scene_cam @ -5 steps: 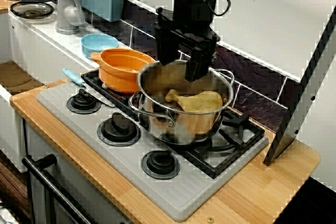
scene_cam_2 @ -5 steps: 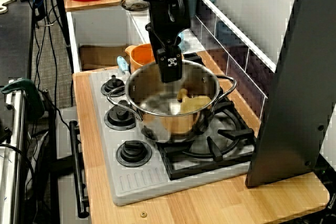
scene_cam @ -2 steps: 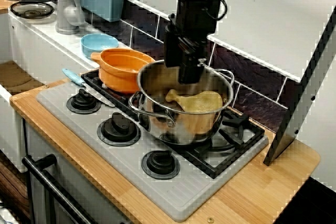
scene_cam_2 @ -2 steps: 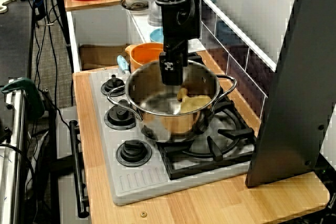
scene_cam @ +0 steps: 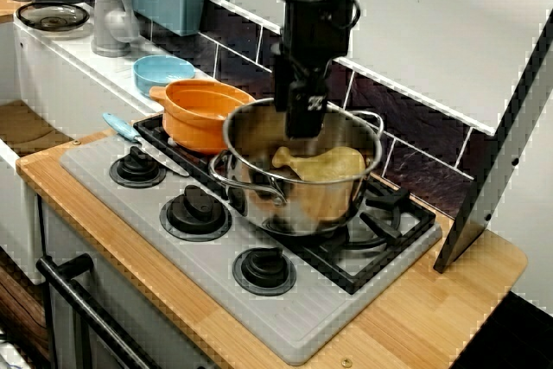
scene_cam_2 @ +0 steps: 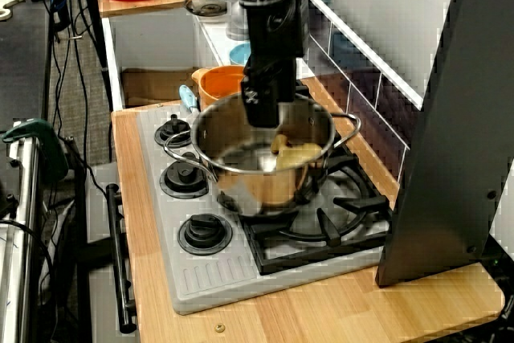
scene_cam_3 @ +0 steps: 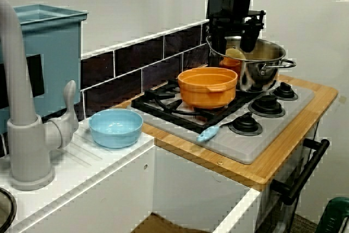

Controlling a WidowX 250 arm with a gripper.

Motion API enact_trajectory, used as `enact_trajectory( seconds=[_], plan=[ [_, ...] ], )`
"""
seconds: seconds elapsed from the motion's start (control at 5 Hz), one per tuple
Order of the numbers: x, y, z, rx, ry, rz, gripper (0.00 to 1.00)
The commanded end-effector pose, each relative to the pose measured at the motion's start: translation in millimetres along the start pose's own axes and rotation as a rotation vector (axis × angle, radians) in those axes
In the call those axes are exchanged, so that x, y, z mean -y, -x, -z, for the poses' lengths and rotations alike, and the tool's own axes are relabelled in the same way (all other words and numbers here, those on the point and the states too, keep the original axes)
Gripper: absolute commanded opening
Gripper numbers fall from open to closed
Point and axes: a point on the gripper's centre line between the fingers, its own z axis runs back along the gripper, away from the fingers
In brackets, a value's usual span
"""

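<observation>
Gripper (scene_cam: 302,120) hung over the back rim of the steel pot (scene_cam: 294,205), tips about at rim level. In the view from the sink side the fingers (scene_cam_3: 250,37) stood apart with nothing between them. One hung over the pot's inside, the other near its back wall. Couldn't tell whether either touched the rim. Pot sat on the burner grate (scene_cam: 380,239) of the stove (scene_cam: 285,317), with a tan chicken leg (scene_cam: 327,164) inside toward the near right side. Orange bowl (scene_cam: 200,118) sat just beside the pot. Blue bowl (scene_cam: 162,71) was on the white counter near the faucet (scene_cam: 108,15). Blue-handled utensil (scene_cam: 121,127) lay by the knobs.
</observation>
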Motion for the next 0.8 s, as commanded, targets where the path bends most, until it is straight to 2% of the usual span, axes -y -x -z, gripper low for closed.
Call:
enact_trajectory(
  seconds=[0.0,0.6],
  plan=[
    [17.8,5.2,-18.8,0.061,-0.017,0.043,1.00],
    [25.5,15.5,8.1,0.069,-0.040,-0.028,1.00]
  ],
)
